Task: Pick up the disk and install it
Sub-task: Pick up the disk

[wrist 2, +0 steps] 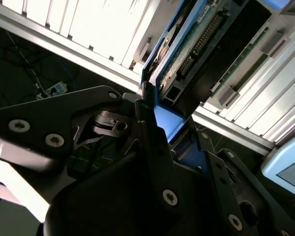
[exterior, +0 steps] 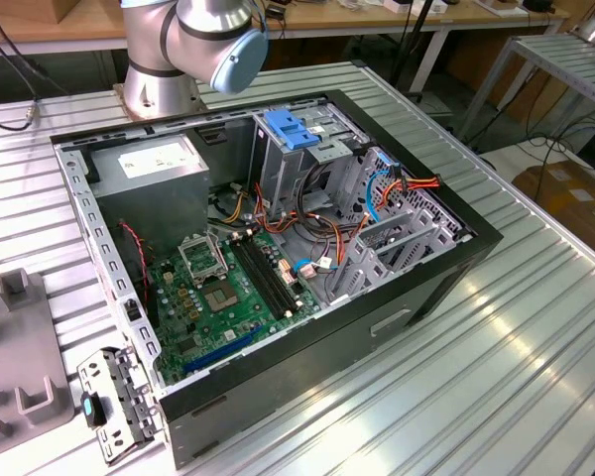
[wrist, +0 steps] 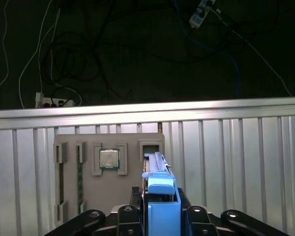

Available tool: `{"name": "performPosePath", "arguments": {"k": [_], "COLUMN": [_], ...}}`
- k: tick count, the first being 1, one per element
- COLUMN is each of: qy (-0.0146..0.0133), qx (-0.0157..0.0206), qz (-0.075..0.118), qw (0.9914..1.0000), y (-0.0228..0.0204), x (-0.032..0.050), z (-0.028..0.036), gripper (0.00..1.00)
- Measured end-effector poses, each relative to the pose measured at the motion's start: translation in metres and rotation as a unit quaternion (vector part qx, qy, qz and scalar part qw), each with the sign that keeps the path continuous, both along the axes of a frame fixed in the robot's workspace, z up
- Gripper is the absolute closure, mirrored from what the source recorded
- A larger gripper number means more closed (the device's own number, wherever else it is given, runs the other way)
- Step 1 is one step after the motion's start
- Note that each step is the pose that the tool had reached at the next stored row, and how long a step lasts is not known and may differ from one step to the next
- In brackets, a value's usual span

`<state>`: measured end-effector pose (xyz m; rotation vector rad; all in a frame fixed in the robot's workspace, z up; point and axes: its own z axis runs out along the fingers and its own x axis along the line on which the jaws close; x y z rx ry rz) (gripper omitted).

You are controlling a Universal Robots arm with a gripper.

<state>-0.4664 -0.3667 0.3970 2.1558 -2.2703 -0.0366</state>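
Note:
In both wrist views the disk (wrist: 160, 189) stands edge-on between my dark fingers. Its blue plastic rail faces the first wrist camera. The second wrist view shows the disk (wrist 2: 189, 46) from its green circuit-board side, with the blue rail along the edge. My gripper (wrist: 160, 212) (wrist 2: 168, 127) is shut on the disk, one finger (wrist: 129, 216) pressing on each side of the rail. Beyond the disk lies a grey holder tray (wrist: 88, 189) with a slot (wrist: 150, 147) right at the disk's far end. Whether the disk still touches that slot is unclear.
The open computer case (exterior: 456, 268) lies on the ribbed metal table (exterior: 535, 347), with a green motherboard (exterior: 213, 293) and a grey drive cage topped by a blue bracket (exterior: 293, 129). The arm's base (exterior: 164, 69) stands behind it. A processor chip (wrist: 108, 159) sits in the tray.

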Motion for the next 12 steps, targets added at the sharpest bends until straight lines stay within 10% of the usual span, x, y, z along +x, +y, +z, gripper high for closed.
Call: {"name": "performPosePath", "arguments": {"k": [12], "qy": [0.0000], "qx": [0.0000], "qz": [0.000], "qw": [1.00000], "y": [0.0000], "x": [0.0000], "z": [0.0134], "gripper": [0.63]}}
